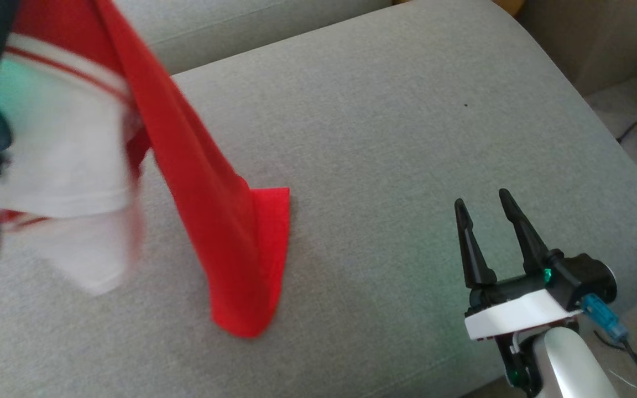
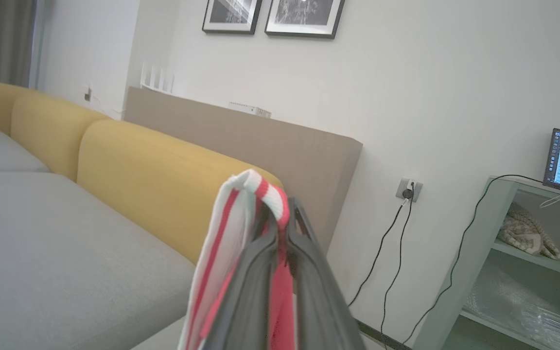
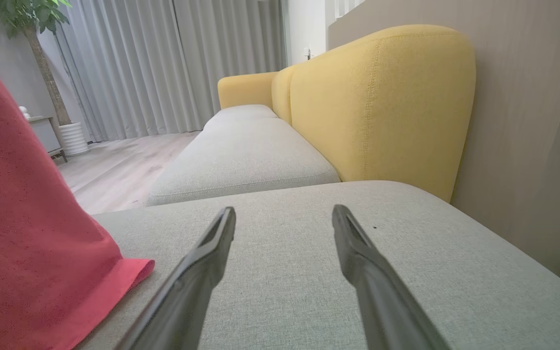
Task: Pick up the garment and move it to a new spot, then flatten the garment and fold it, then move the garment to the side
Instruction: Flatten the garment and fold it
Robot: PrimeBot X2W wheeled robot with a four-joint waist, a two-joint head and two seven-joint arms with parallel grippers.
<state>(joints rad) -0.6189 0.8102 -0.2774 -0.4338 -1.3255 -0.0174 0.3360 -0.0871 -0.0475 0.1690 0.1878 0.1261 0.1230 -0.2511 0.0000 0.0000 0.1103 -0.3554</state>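
Head cam: above, pitched steeply down onto the grey sofa seat (image 1: 385,138), fairly close. Left wrist cam: raised, looking about level along the left fingers (image 2: 316,287), over the seat to the yellow backrest (image 2: 153,170) and wall (image 2: 430,97). Right wrist cam: low, skimming the seat along the right fingers (image 3: 358,253) toward the curtains (image 3: 163,63). Seat and red garment (image 1: 202,193) common to all three; backrest common to both wrist cams.

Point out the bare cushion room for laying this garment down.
Bare grey cushion lies between the garment's red hem and the open right gripper, up to the far seam. Crowded at the left, where cloth drapes from the shut left gripper.
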